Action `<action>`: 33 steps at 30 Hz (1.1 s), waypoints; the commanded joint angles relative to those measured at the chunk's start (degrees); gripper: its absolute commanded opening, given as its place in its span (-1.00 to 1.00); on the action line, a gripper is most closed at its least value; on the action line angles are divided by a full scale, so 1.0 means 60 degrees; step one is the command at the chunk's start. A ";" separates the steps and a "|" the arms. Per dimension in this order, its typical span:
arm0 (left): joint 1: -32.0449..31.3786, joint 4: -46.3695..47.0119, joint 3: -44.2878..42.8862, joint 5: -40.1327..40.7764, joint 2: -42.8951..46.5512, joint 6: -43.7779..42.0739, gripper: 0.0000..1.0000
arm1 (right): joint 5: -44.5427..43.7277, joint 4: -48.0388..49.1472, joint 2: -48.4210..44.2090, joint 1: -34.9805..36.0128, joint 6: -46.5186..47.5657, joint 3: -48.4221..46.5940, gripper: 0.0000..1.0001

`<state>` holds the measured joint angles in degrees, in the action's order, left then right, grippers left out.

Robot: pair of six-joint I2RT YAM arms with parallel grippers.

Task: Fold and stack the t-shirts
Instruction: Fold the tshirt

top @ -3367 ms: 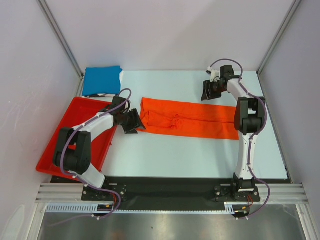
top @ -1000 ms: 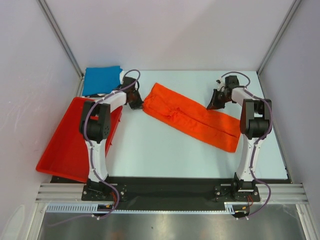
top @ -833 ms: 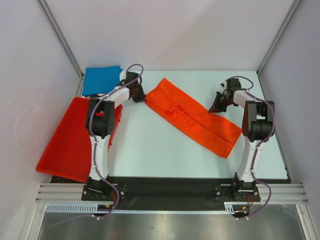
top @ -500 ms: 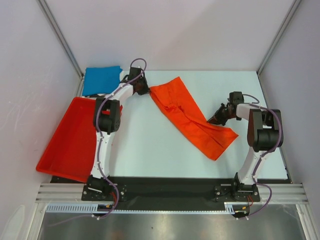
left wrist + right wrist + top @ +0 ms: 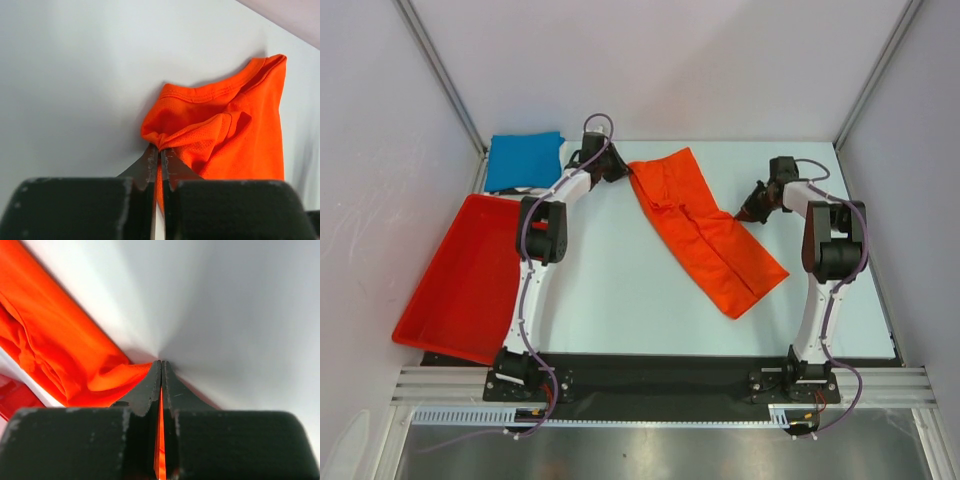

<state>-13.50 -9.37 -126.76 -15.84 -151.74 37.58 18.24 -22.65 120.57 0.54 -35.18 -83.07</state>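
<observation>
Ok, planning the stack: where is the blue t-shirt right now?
In the top view, the blue t-shirt lies at the far left, beyond the red tray and left of the left gripper.

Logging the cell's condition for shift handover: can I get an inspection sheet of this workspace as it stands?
Surface: pale blue tabletop, no damage seen.
Job's things: bright orange fabric t-shirt, folded into a long band, lying diagonally; bright blue fabric t-shirt, folded, far-left corner.
Clutter: rigid red plastic tray at the left edge.
Grippers: left end effector shut on the orange shirt's far end; right end effector shut on its right edge.
Cables: purple cables run along both arms, no snag seen.
Surroundings: white enclosure walls, metal frame.
</observation>
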 commanded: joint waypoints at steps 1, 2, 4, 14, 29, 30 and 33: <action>-0.0036 -0.0297 -0.0655 0.0045 0.0007 0.0152 -0.81 | -0.0579 -0.0866 0.0469 -0.0455 0.0414 -0.0802 -1.00; -0.0036 -0.0763 -0.0641 0.0220 0.0167 0.0123 -0.69 | -0.0623 -0.0969 0.0456 -0.0470 0.0457 -0.0847 -0.95; -0.0050 -0.1292 -0.0263 0.0310 0.0518 -0.0153 -0.24 | -0.0812 -0.1073 0.0165 -0.0514 0.0763 -0.0761 -0.76; -0.0313 -0.3213 0.1642 0.1453 0.4077 -0.1810 0.56 | -0.1663 -0.2478 -0.1344 -0.0821 0.2696 -0.0395 0.36; -0.1820 -0.1734 0.7942 -0.0672 0.8969 -0.1107 0.40 | -0.1838 -0.2992 -0.3557 -0.1744 0.4163 0.2593 0.46; -0.1968 -0.1836 0.8088 -0.0642 0.9146 -0.1180 0.40 | -0.1969 -0.3021 -0.3587 -0.1788 0.4178 0.2667 0.46; -0.2583 -0.2071 0.8951 -0.0540 0.9878 -0.1298 0.37 | -0.2000 -0.3138 -0.3484 -0.2051 0.4339 0.2829 0.44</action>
<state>-25.63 -20.21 -75.90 -18.09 -99.85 31.77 8.25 -39.81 101.67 -10.20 -11.46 -66.94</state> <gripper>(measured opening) 0.694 0.726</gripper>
